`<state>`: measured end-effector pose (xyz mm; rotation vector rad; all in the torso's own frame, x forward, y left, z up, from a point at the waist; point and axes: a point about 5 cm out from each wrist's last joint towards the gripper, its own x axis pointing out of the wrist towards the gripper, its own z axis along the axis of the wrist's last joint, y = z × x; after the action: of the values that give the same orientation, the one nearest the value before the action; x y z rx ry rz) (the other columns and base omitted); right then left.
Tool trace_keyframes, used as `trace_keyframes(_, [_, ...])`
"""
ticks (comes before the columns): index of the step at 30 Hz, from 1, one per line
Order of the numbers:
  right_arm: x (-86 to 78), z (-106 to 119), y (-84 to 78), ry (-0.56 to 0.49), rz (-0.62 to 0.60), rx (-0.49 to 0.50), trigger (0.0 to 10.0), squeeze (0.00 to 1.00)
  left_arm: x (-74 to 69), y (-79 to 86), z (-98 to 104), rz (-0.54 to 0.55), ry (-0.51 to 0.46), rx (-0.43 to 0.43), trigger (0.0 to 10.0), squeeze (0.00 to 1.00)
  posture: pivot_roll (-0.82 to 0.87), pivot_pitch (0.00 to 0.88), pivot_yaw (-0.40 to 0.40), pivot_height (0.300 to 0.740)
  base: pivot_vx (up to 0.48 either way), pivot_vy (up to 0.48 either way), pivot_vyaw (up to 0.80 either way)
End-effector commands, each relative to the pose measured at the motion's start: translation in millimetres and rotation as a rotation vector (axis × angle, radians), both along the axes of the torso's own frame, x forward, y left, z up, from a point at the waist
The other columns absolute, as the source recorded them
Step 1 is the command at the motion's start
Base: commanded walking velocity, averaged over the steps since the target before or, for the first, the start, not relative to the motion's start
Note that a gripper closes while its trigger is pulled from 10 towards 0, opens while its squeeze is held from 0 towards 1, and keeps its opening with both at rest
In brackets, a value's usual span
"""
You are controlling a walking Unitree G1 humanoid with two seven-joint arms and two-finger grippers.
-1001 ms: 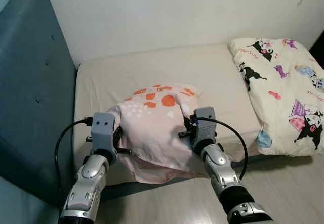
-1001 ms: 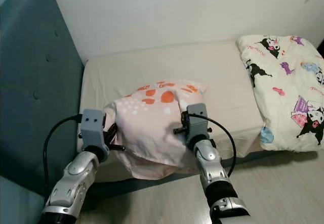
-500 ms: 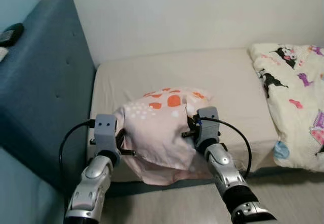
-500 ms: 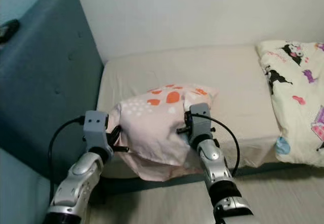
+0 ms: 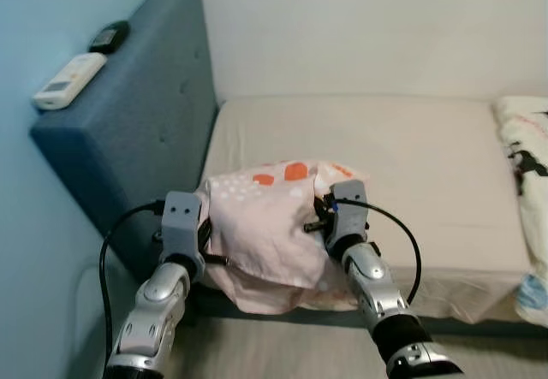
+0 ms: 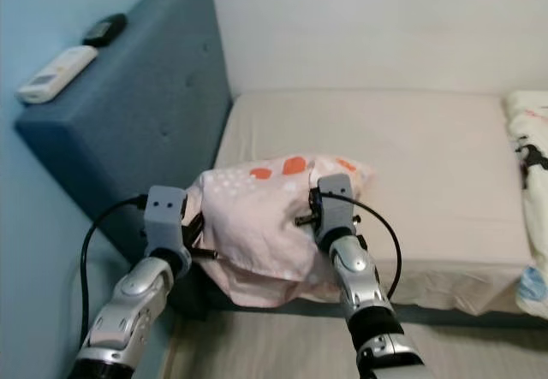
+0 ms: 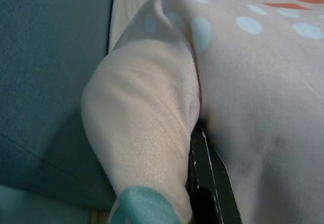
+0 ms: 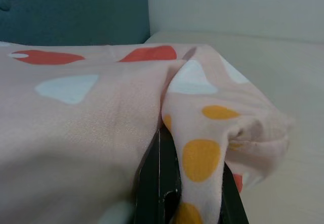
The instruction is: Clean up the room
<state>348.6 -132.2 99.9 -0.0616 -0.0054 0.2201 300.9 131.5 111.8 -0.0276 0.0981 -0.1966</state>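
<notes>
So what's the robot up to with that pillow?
It is holding a pink spotted pillow with both arms, the left gripper pinching one end and the right gripper the other. The pillow hangs over the near edge of the bed, by the blue headboard, on top of which lies a white remote.

A pillow (image 5: 270, 225) is held over the bed (image 5: 411, 148) beside the headboard (image 5: 141, 122) at left. A remote (image 5: 68, 79) rests atop the headboard.
</notes>
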Motion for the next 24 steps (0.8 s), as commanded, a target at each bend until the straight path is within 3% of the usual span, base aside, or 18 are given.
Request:
trace_keyframes(1, [-0.6,2,6.4,-0.009,0.022,0.018,10.0,0.00,0.4,-9.4,7,-0.060,-0.035,-0.001,10.0,0.00,0.06,0.122,0.006,0.740,0.000,0.000,0.00])
trace_keyframes(13, [-0.8,4,-2.4,-0.030,-0.008,0.007,10.0,0.00,1.1,-15.4,11,-0.111,-0.060,-0.015,10.0,0.00,0.06,0.130,0.005,0.740,0.000,0.000,0.00])
trace_keyframes(24, [6.9,16,-9.7,-0.065,-0.025,-0.002,10.0,0.00,-0.2,-14.2,13,-0.112,-0.075,-0.034,10.0,0.00,0.05,0.133,0.000,0.740,0.357,0.000,0.00])
